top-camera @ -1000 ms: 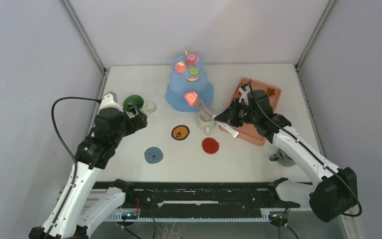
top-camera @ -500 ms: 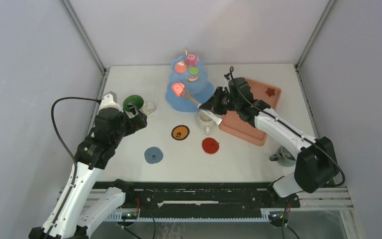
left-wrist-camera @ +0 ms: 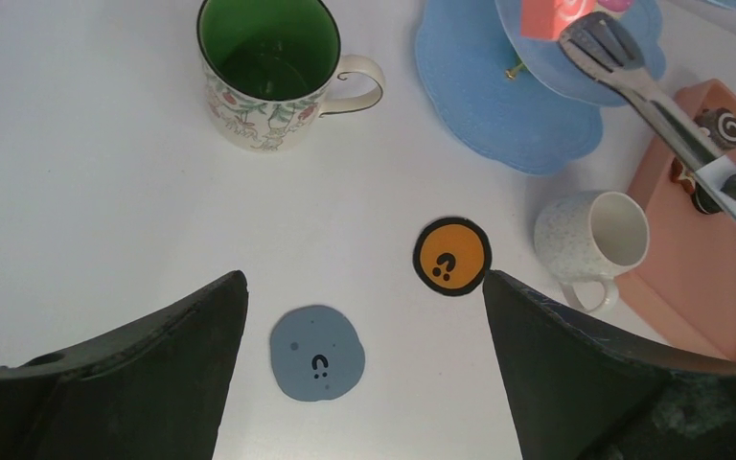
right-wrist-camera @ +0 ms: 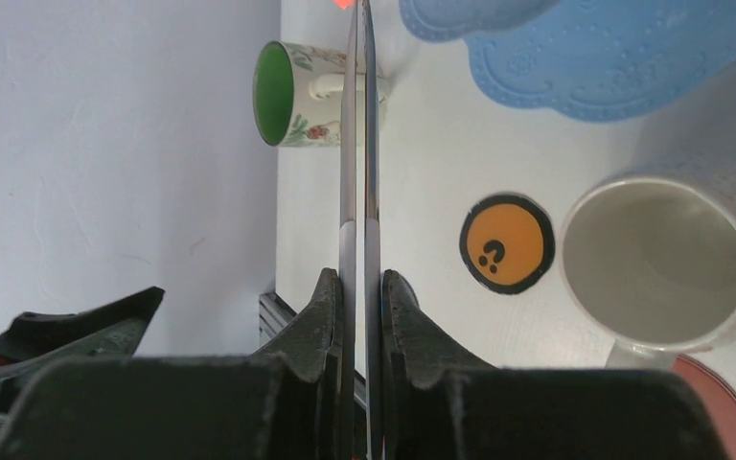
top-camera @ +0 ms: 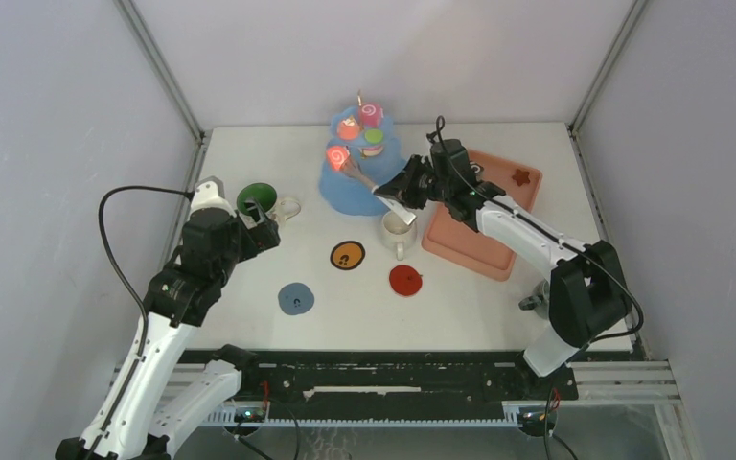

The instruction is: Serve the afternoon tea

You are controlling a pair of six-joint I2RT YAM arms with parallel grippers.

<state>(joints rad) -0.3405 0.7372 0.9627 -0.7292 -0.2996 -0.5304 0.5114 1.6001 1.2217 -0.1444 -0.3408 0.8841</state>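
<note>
The right arm's jaws are staying pressed on the tongs (top-camera: 372, 180), which are pinching the pink swirl roll (top-camera: 337, 155). Over the last second the roll has been travelling toward the desk's far edge, from above the blue stand's (top-camera: 345, 198) bottom plate to its middle one. It is probably about ready to be set down there. The left arm's jaws are hanging spread beside the green mug (top-camera: 257, 199) near the left edge, not touching it — the mugs are still waiting.

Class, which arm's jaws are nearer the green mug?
Left. The left gripper hangs, jaws open, just beside the green mug; the right gripper holds tongs by the blue stand, farther off.
</note>
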